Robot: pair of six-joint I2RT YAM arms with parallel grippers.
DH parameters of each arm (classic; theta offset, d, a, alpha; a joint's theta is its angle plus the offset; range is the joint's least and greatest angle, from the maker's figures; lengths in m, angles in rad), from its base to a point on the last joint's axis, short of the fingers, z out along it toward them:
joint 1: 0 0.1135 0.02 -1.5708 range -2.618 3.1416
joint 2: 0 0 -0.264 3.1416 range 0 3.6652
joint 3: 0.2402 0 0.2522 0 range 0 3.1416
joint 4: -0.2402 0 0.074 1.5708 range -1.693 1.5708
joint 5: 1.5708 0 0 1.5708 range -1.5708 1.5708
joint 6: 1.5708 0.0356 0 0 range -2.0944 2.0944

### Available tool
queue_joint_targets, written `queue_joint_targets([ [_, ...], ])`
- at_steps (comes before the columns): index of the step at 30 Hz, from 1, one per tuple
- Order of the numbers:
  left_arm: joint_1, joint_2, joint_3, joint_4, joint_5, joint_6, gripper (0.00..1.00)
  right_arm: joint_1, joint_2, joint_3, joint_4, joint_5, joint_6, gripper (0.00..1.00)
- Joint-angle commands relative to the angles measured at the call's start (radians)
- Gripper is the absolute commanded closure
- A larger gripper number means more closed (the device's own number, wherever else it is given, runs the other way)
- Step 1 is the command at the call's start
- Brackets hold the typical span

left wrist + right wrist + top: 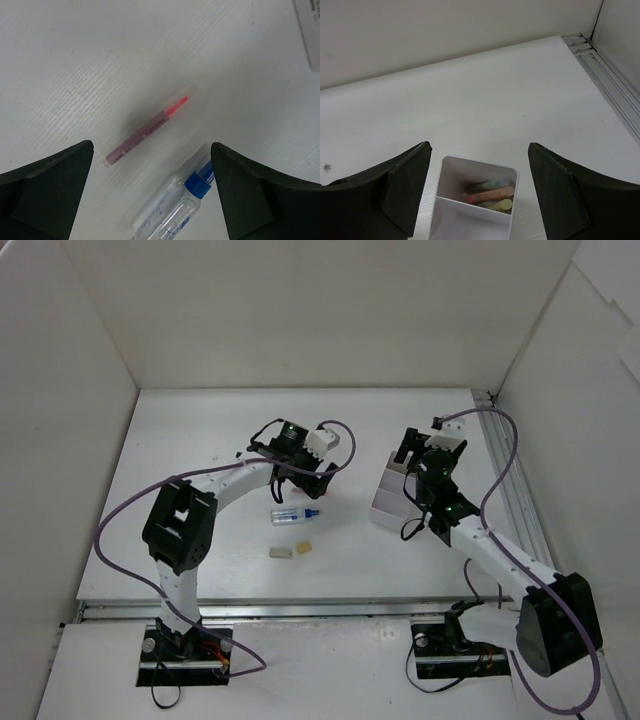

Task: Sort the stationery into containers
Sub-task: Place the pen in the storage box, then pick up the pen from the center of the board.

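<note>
Left pincer point(151, 150) spread, right pincer point(479, 150) spread

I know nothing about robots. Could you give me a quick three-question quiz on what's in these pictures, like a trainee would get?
1. True or false: the red pen already lies inside the white box.
2. How many beige erasers lie loose outside the box? A) one B) two C) four
3. Fill in: the clear tube has a ____ end.

Key: 1 false, it lies outside the box beside the tube; 2 B; 3 blue.
</note>
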Motion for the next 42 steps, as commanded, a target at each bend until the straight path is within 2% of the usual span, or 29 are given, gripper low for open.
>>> queue_joint_targets([
  [1,0.001,-0.019,0.045,-0.061,-0.063,-0.008,0.0,-0.003,-0.129,-0.003,0.057,-0.027,0.034,0.24],
  [7,0.001,-0.065,-0.058,-0.018,-0.147,-0.076,0.02,-0.008,-0.247,-0.025,-0.013,-0.058,0.058,0.17],
  [10,0.001,-0.051,-0.064,-0.033,-0.152,-0.042,0.11,-0.005,-0.292,-0.033,-0.045,-0.07,0.072,0.17],
  [12,0.001,-0.028,-0.067,-0.04,-0.166,-0.018,0.12,-0.006,-0.309,-0.04,-0.061,-0.073,0.074,0.17],
  [21,0.01,0.056,0.041,-0.072,-0.178,0.013,0.13,-0.005,-0.345,-0.028,-0.121,-0.081,0.08,0.16],
  [26,0.01,0.11,0.112,-0.106,-0.138,0.05,0.14,-0.006,-0.347,-0.033,-0.121,-0.073,0.083,0.16],
  [33,0.01,0.142,0.127,-0.124,-0.08,0.077,0.2,-0.008,-0.362,-0.031,-0.125,-0.086,0.091,0.16],
  [34,0.01,0.148,0.132,-0.133,-0.058,0.079,0.22,-0.005,-0.365,-0.033,-0.124,-0.084,0.091,0.16],
  [37,0.03,0.175,0.149,-0.155,0.027,0.071,0.35,-0.008,-0.384,-0.036,-0.128,-0.081,0.091,0.16],
  [38,0.039,0.18,0.15,-0.156,0.069,0.061,0.44,-0.005,-0.39,-0.037,-0.13,-0.079,0.091,0.16],
  [42,0.048,0.196,0.147,-0.149,0.083,0.038,0.64,-0.006,-0.422,-0.049,-0.13,-0.069,0.094,0.15],
])
